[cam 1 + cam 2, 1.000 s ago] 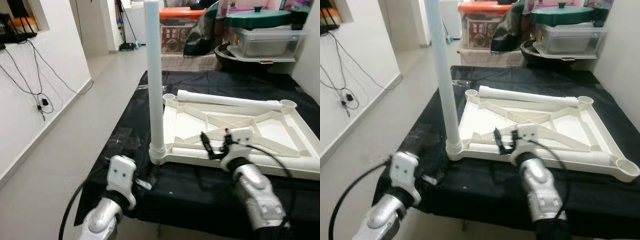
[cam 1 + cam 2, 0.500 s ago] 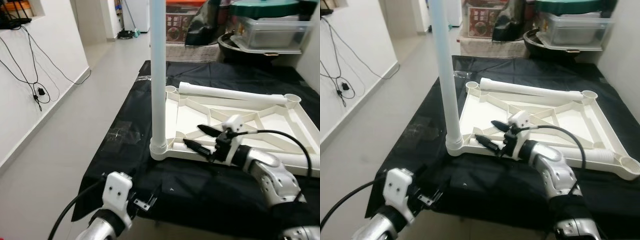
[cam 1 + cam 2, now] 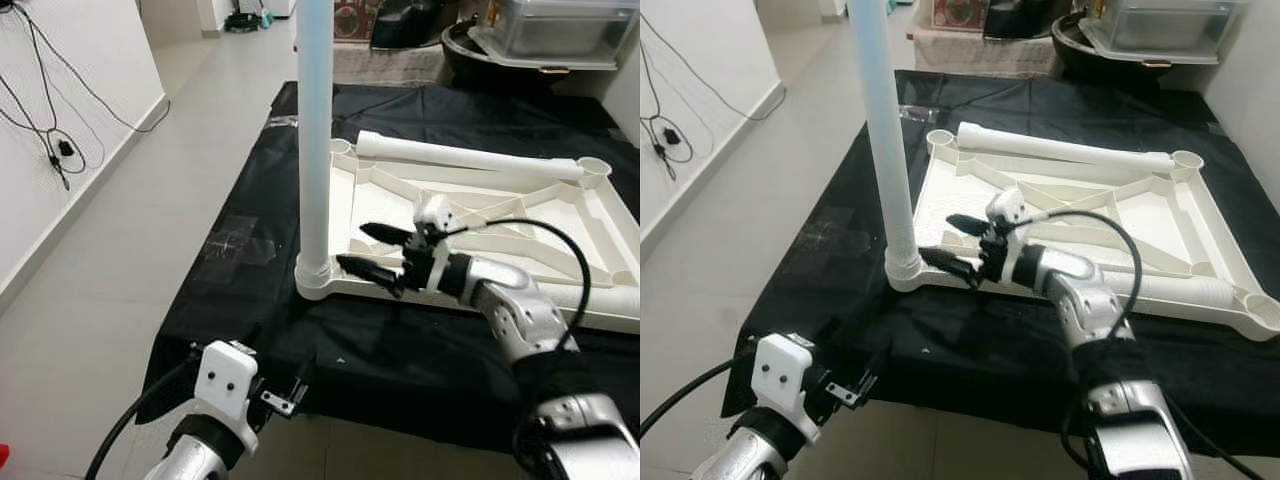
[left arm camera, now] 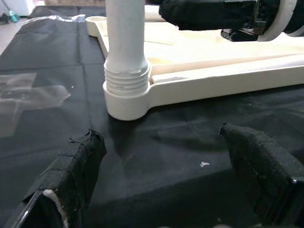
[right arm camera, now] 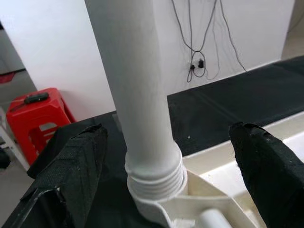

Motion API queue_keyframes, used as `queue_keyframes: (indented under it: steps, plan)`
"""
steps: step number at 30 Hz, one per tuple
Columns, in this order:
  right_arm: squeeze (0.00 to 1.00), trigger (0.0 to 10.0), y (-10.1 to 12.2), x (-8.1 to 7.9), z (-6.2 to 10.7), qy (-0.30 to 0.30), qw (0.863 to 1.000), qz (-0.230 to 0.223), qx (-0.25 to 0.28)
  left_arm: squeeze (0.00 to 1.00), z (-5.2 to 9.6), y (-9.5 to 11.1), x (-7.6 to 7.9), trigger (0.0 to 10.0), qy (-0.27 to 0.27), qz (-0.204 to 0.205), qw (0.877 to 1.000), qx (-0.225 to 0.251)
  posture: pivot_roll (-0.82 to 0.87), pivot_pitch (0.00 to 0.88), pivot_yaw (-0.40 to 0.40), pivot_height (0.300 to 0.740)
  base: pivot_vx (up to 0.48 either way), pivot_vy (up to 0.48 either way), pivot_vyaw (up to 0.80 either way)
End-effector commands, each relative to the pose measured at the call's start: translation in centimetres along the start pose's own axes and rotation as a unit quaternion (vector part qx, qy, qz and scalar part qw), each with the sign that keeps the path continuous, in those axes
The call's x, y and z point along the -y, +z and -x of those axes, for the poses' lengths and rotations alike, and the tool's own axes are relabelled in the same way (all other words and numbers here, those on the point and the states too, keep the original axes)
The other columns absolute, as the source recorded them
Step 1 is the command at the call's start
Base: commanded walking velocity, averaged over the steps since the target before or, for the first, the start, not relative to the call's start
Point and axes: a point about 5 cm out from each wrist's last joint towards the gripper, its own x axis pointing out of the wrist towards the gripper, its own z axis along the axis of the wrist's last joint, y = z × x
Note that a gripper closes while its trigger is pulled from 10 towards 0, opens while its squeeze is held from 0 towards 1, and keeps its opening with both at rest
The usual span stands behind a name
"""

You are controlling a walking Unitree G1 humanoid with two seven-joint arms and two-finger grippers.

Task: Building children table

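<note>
While right gripper (image 3: 368,250) reaches sideways — fingers (image 3: 385,233) apart — beside upright leg (image 3: 315,140).

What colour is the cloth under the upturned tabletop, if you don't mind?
Black cloth, clearest in the left eye view.

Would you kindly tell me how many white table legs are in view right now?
3. One upright leg stands screwed into the upturned tabletop's near-left corner socket; one loose leg lies along its far edge; another lying leg rests along its near edge, partly hidden by the right arm.
</note>
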Motion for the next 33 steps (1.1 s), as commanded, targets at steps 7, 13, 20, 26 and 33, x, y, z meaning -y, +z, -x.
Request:
queue_keyframes:
  steps: [7, 13, 20, 26, 33]
  plan:
    - [0.00, 10.0, 0.4, -0.3, -1.3, 0.034, 0.999, -0.001, 0.010, 0.00, 0.3, 0.1, 0.4, 10.0, -0.007, -0.003, 1.000, -0.006, 0.16, 0.171, -0.033, 0.740, 0.000, 0.000, 0.00]
    - [0.00, 10.0, 0.5, -0.3, -2.2, 0.040, 0.999, 0.001, 0.013, 0.00, 0.2, 0.0, 0.5, 10.0, -0.003, -0.007, 1.000, -0.008, 0.16, 0.179, -0.037, 0.740, 0.000, 0.000, 0.00]
    - [0.00, 10.0, 0.4, -0.5, -3.0, 0.049, 0.999, 0.000, 0.015, 0.00, 0.1, 0.1, 0.5, 10.0, -0.004, -0.009, 1.000, -0.007, 0.16, 0.182, -0.039, 0.740, 0.000, 0.000, 0.00]
    - [0.00, 10.0, 0.6, -0.6, -4.2, 0.049, 0.999, 0.010, 0.014, 0.00, 0.1, 0.2, 0.6, 10.0, -0.002, -0.010, 1.000, -0.006, 0.17, 0.190, -0.042, 0.740, 0.000, 0.000, 0.00]
    - [0.00, 10.0, 0.8, -0.6, -5.0, 0.051, 0.998, 0.014, 0.016, 0.00, 0.0, 0.2, 0.6, 10.0, -0.002, -0.011, 1.000, -0.006, 0.17, 0.192, -0.046, 0.740, 0.000, 0.000, 0.00]
